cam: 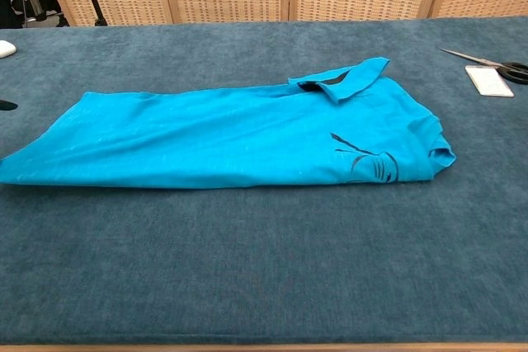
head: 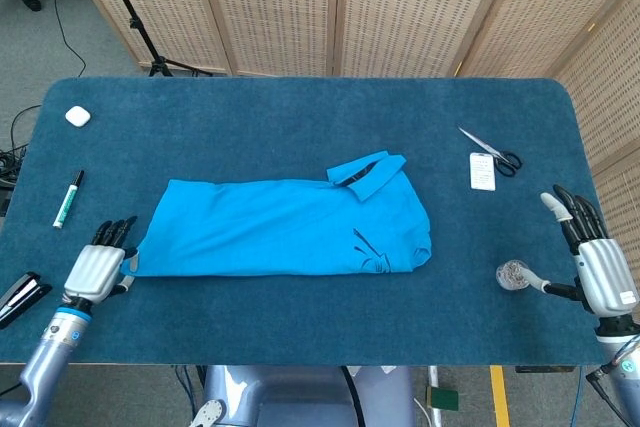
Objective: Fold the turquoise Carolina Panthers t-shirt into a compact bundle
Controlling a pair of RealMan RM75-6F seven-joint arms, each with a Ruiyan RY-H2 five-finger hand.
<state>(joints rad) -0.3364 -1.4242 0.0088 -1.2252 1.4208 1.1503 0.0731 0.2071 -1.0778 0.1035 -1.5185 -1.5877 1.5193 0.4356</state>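
The left hand (head: 96,269) is sitting low at the lower left of the head view, back facing up, fingers pointing up-frame. The right hand (head: 598,265) is resting at the lower right, fingers extended and spread, holding nothing.

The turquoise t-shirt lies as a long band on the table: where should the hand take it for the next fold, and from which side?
Probably the hem end of the t-shirt, at its near left corner, which the left hand already holds. Come from the left: the cloth lies flat and long there, and the bulky collar end is far right.
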